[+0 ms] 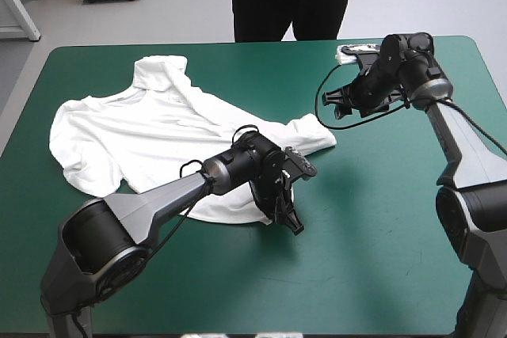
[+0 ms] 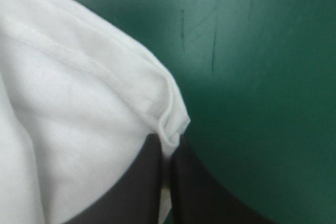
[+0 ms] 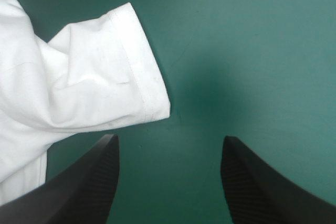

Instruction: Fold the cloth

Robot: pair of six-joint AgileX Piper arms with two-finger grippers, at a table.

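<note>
One T-shirt [image 2: 79,103] corner between the left hand's [image 2: 166,145] fingers [image 2: 134,192]

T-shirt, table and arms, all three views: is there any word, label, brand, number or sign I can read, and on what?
None can be read.
T-shirt: plain white, no print or tag showing; its hem in the left claw and its sleeve ahead of the right claw show only stitching.
Table cover: bare teal-green, faint scuffs only.
Small white item at the far edge: too small to tell.
</note>
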